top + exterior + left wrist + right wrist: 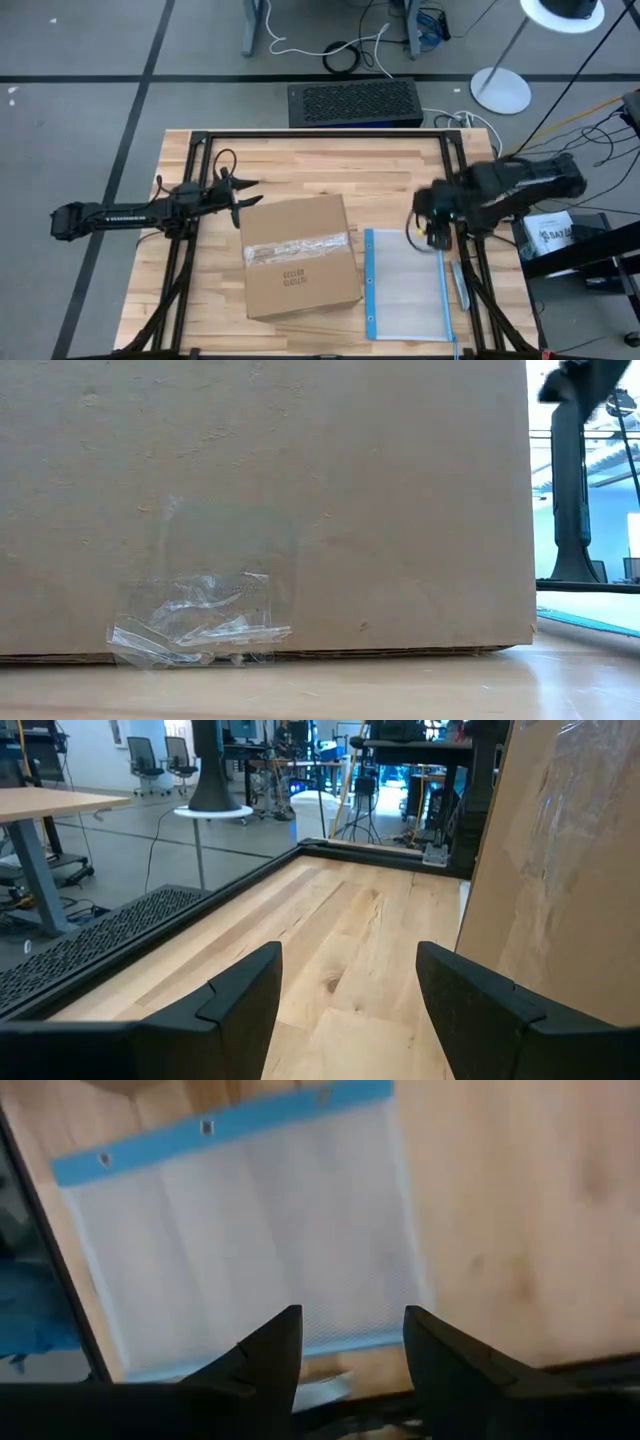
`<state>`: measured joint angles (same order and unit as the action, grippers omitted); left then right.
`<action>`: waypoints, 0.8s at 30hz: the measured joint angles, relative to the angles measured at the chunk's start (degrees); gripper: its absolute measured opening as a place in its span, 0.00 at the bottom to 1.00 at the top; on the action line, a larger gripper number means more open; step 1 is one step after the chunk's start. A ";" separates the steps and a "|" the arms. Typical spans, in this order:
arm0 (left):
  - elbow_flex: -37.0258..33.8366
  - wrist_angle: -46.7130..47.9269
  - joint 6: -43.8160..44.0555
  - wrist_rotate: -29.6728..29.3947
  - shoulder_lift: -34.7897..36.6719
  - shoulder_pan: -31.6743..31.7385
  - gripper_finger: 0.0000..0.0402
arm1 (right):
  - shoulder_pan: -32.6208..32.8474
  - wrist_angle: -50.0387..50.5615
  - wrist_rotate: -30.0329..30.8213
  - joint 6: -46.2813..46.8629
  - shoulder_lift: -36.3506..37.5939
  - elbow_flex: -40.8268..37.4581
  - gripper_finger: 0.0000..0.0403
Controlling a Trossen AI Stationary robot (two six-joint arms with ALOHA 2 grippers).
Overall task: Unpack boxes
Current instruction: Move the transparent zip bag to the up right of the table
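A brown cardboard box (pixel 298 255) stands on its bottom on the wooden table, with a clear tape strip (pixel 298 250) across its top. In the low view the box (pixel 300 500) fills most of the picture, crumpled tape (pixel 195 625) at its lower edge. My left gripper (pixel 245 198) hangs open and level just beyond the box's far left corner; in its wrist view (pixel 345 1010) the box wall (pixel 560 870) stands beside one finger, apart from it. My right gripper (pixel 430 222) points down, open, above the clear pouch (pixel 250 1230) and touches nothing.
The clear pouch with a blue edge (pixel 408 285) lies flat right of the box. A black grille-topped unit (pixel 355 103) sits beyond the table's far edge, a lamp base (pixel 500 90) next to it. A black frame (pixel 320 137) rims the table. Bare wood (pixel 320 170) lies beyond the box.
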<state>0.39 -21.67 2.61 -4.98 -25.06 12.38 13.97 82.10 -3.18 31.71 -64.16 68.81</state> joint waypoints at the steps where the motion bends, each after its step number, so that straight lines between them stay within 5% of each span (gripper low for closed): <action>1: 0.00 0.00 0.00 0.01 0.00 0.00 0.59 | 2.24 -1.36 -0.02 3.39 1.05 -2.96 0.41; 13: 0.02 -0.02 0.00 0.01 0.00 -0.02 0.59 | 29.21 -20.33 -2.17 49.66 3.94 -27.15 0.41; 24: 0.02 -0.02 0.00 0.01 0.02 -0.02 0.59 | 44.52 -26.44 -4.46 75.29 -0.95 -31.84 0.41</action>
<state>0.40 -21.69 2.61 -4.97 -25.04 12.36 58.48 55.65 -7.64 106.99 -65.11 36.97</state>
